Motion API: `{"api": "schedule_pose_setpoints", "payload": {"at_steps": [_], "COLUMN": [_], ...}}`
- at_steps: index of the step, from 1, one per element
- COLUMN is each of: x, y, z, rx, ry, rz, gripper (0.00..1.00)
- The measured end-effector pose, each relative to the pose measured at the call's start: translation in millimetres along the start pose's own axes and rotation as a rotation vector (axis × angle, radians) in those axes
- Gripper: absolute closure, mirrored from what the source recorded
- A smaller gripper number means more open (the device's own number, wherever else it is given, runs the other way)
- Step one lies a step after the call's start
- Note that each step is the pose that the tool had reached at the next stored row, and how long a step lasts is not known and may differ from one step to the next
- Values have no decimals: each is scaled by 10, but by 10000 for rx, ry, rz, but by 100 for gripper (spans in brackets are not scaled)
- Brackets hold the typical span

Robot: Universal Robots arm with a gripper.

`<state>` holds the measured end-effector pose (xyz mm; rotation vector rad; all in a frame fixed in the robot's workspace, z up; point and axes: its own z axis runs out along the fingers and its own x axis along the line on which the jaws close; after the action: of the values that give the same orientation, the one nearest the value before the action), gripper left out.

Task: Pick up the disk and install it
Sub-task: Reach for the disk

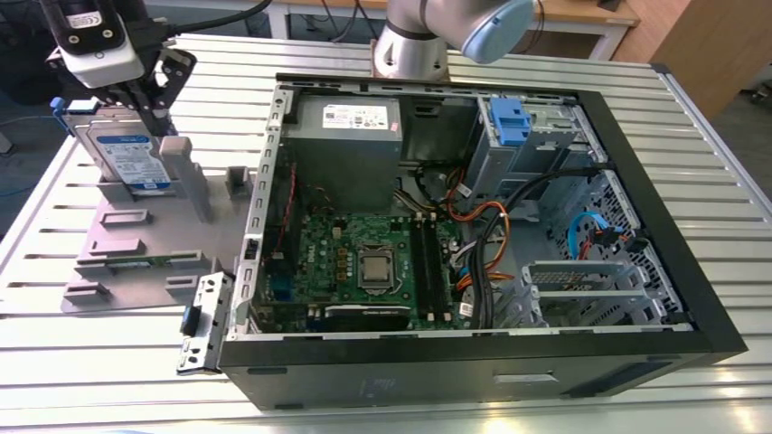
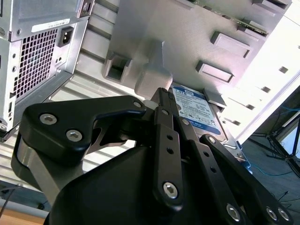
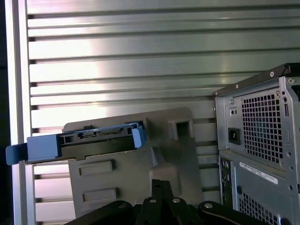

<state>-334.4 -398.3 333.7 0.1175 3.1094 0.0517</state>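
The disk stands on edge in a grey fixture at the exterior view's left, its white-and-blue label facing out and a blue carrier frame around it. It leans against a grey post of the fixture. My gripper hangs just above the disk's top corner next to that post, its black fingers shut together with nothing between them. The second wrist view has the fingertips beside the labelled disk. In the first wrist view the disk's connector edge lies apart from the gripper.
An open computer case lies on the slatted metal table to the exterior view's right of the fixture, with motherboard, power supply and a drive cage holding a blue carrier. A loose metal bracket lies by the case.
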Motion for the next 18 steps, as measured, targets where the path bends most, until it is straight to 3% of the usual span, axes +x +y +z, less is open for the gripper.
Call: {"api": "schedule_pose_setpoints", "payload": {"at_steps": [18], "x": [84], "y": [-7], "z": [0], "rx": [-1], "ry": [-1], "rz": [0], "gripper": [89]}}
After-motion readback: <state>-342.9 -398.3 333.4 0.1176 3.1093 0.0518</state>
